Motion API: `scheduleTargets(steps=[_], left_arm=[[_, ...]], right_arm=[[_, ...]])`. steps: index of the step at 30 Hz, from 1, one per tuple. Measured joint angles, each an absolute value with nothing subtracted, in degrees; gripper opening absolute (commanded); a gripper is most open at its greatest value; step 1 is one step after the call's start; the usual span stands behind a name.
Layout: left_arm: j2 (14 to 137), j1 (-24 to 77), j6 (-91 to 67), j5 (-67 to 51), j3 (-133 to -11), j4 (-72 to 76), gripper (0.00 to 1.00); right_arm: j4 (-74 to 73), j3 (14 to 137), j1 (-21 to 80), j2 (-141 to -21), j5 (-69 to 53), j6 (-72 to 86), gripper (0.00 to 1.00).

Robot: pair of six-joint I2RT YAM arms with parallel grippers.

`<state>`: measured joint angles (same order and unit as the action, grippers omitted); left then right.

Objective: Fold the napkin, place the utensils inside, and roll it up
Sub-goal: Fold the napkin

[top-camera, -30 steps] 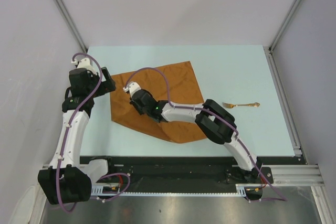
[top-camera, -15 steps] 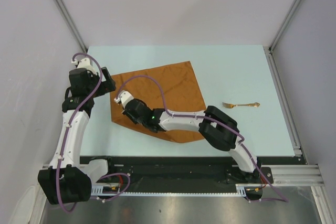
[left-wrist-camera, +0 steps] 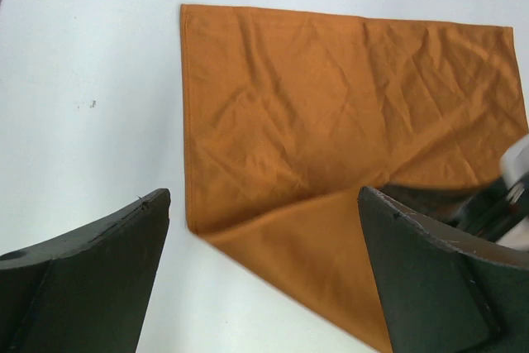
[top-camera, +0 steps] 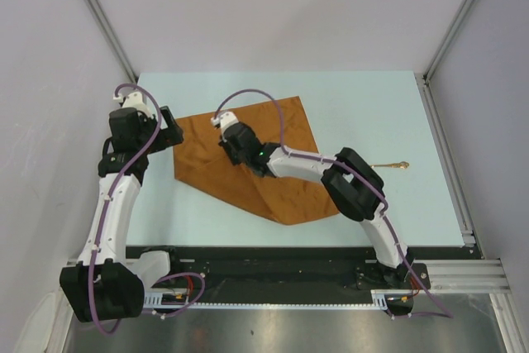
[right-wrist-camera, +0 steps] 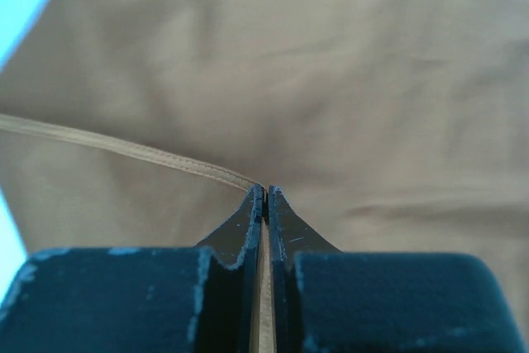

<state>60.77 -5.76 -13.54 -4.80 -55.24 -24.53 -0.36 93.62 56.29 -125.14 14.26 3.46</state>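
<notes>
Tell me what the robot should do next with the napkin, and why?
Probably carry the pinched hem across to the opposite edge and lay it down: the right gripper is shut on the napkin, hem lifted, fold only half made.

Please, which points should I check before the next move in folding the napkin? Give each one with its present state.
1. Right end effector shut on the napkin hem: ok.
2. Left end effector open and empty: ok.
3. Fork on the table, off the napkin: ok.
4. Fold complete, edges matched: not ok, the held edge is raised above the napkin.
5. Fork's tines free of the right arm: cannot tell, hidden.
</notes>
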Motion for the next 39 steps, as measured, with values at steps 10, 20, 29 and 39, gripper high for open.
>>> scheduleTargets(steps=[10, 20, 29, 39], left_arm=[[63.4, -5.8, -14.1, -6.1, -54.7, -24.1, 1.0], [64.8, -5.8, -14.1, -6.9, -54.3, -23.4, 1.0], [65.6, -5.8, -14.1, -6.9, -54.3, -23.2, 1.0], [65.7, -5.8, -14.1, -6.9, -54.3, -23.2, 1.0]], right_arm=[[-1.8, 100.2, 42.9, -129.3, 8.0, 6.0, 0.0], [-5.6, 110.5, 34.1, -135.6, 4.8, 7.5, 0.0], [-7.5, 116.6, 29.0, -139.6, 4.1, 8.6, 0.0], [-9.1, 118.1, 26.2, -142.5, 4.9, 9.5, 0.0]])
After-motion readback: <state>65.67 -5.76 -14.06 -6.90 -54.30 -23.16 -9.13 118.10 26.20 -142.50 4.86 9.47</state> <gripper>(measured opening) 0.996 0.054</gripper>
